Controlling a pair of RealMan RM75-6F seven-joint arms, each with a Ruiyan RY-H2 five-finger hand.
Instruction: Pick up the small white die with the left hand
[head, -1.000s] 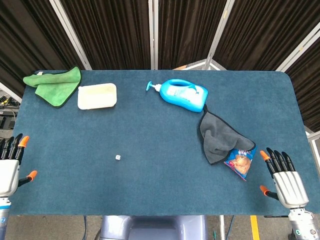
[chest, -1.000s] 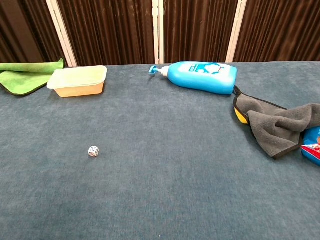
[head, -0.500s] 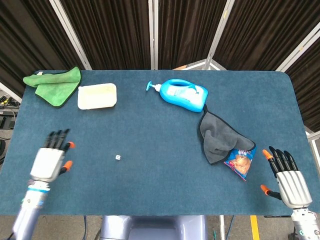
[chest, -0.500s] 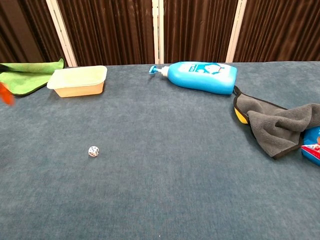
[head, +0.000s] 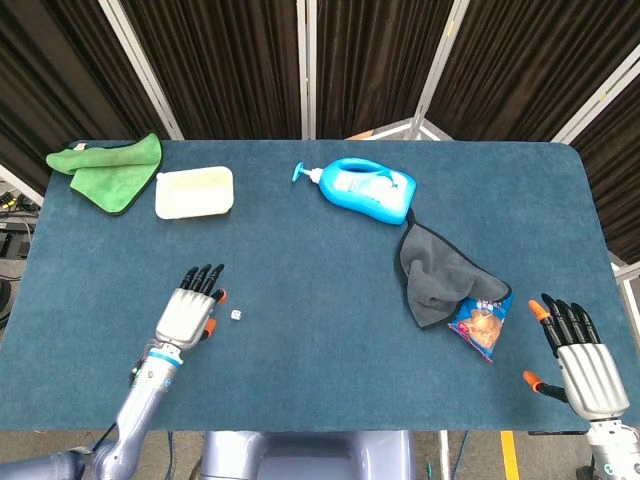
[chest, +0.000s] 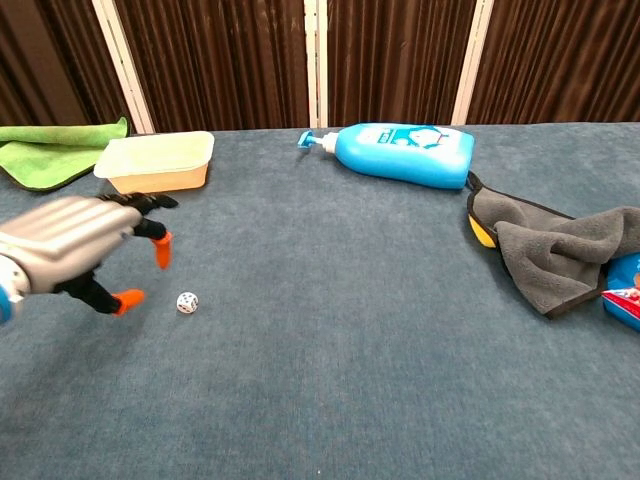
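The small white die (head: 237, 315) (chest: 187, 302) lies on the blue table, left of centre. My left hand (head: 187, 312) (chest: 75, 245) hovers just to its left, fingers spread and holding nothing; its orange-tipped fingers (chest: 162, 249) hang a short way from the die without touching it. My right hand (head: 581, 365) stays at the near right corner of the table, open with fingers apart, and shows only in the head view.
A cream tray (head: 194, 192) and a green cloth (head: 108, 170) lie at the far left. A blue pump bottle (head: 367, 189) lies on its side at the far middle. A grey cloth (head: 435, 273) partly covers a snack bag (head: 482, 322) at the right.
My left hand has swept in from the table's near left edge toward the centre and now sits just left of the die. The right hand has barely moved.
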